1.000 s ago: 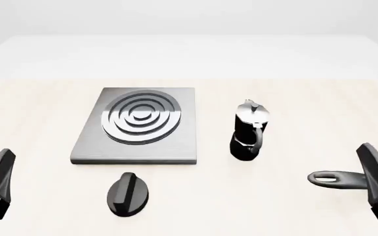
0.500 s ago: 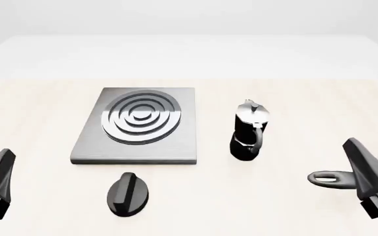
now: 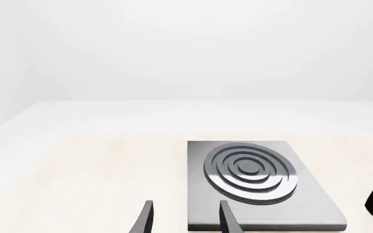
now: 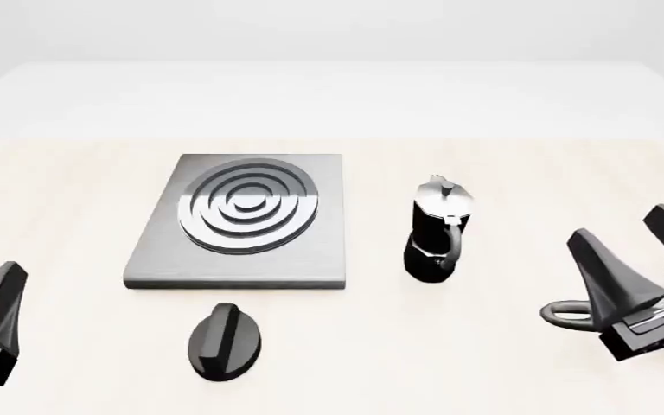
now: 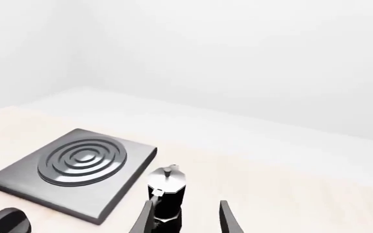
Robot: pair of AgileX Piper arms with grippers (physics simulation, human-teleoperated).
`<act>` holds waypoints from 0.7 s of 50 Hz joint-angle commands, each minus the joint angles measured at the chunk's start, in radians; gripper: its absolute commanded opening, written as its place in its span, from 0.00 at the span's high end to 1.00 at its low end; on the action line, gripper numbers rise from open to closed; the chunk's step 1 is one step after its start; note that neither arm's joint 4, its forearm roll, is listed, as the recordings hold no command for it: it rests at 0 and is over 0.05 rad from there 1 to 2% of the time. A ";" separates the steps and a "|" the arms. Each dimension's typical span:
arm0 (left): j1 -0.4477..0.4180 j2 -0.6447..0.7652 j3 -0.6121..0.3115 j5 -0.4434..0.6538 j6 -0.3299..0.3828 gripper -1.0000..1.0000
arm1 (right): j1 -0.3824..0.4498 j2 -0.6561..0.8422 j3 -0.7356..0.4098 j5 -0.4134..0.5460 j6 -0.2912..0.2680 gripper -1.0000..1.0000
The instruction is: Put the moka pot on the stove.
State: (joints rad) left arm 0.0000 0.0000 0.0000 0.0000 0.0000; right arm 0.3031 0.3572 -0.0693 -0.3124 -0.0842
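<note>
moka pot (image 4: 437, 229): upright, just right of the stove (image 4: 243, 221)
right gripper (image 4: 638, 251): fingers spread wide, nothing held
left gripper (image 3: 185, 218): fingers apart, nothing held

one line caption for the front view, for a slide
Open right gripper nears the moka pot, standing beside the stove.

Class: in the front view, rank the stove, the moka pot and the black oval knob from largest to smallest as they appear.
1. The stove, clearly largest.
2. The moka pot.
3. The black oval knob, close to the pot in area and nearer the camera, so this last ranking is unsure.
</note>
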 commanded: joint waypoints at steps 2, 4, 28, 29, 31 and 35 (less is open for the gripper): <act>0.000 0.000 0.000 0.000 0.000 0.00 | 0.033 0.123 0.008 -0.119 0.007 0.00; 0.000 0.000 0.000 0.000 0.000 0.00 | 0.039 0.146 0.007 -0.138 0.006 0.00; 0.000 0.000 0.000 0.000 0.000 0.00 | 0.086 0.368 0.003 -0.334 0.014 0.00; 0.000 0.000 0.000 0.000 0.000 0.00 | 0.088 0.388 0.003 -0.352 0.018 0.00; 0.000 0.000 0.000 0.000 0.000 0.00 | 0.088 0.397 0.005 -0.361 0.019 0.00; 0.000 0.000 0.000 0.000 0.000 0.00 | 0.095 0.446 0.013 -0.411 0.026 0.00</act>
State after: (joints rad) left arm 0.0000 0.0000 0.0000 0.0000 0.0000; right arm 0.3828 0.7045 -0.0629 -0.6306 -0.0685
